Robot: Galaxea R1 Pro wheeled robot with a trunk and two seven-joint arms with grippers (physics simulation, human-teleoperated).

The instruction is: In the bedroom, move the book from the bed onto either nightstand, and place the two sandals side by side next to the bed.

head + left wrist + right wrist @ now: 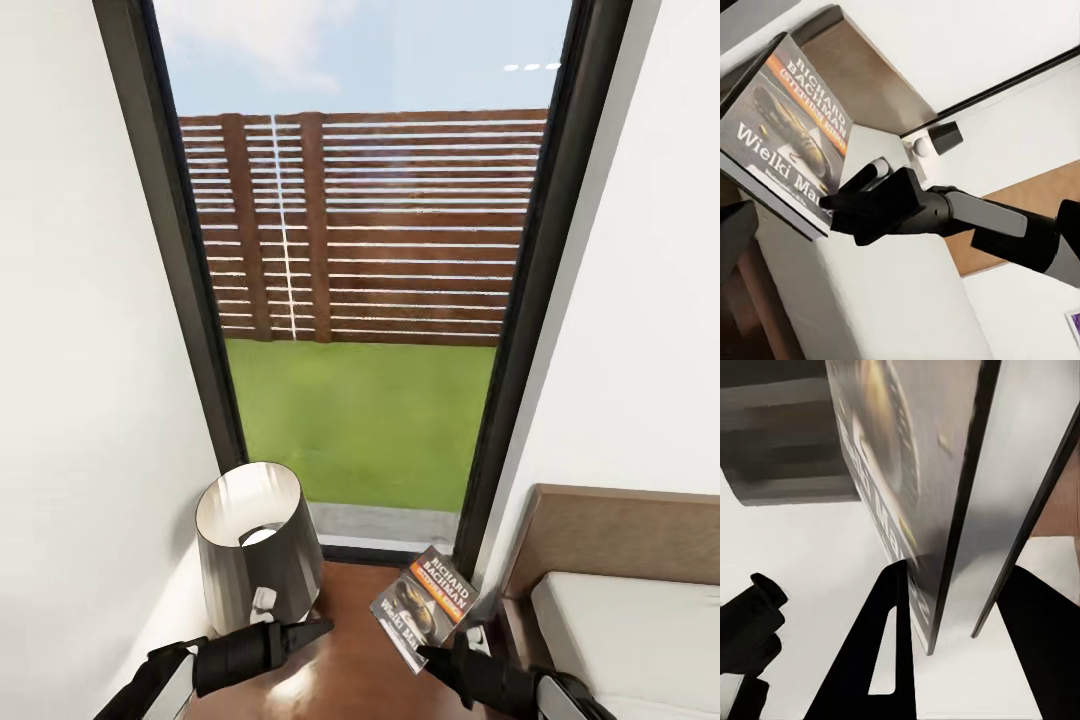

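Beside the window, the right tool (432, 655) pinches the book (425, 605) by one corner over the nightstand (350, 660); tilted, it could slip out. Left tool (310, 630) looks wide open, empty.

The thick dark grey hardcover book (425, 606) with an orange band is held tilted above the glossy dark brown wooden nightstand (345, 660), beside the pale-mattressed bed (640, 620).

My head view cuts the bed (640, 610) off at the right edge and the nightstand (350, 670) at the bottom. On the right wrist, the book (907, 495) cover is too blurred and close for me to read. The book's lower corner in the head view shows just left of the right gripper's fingertip.
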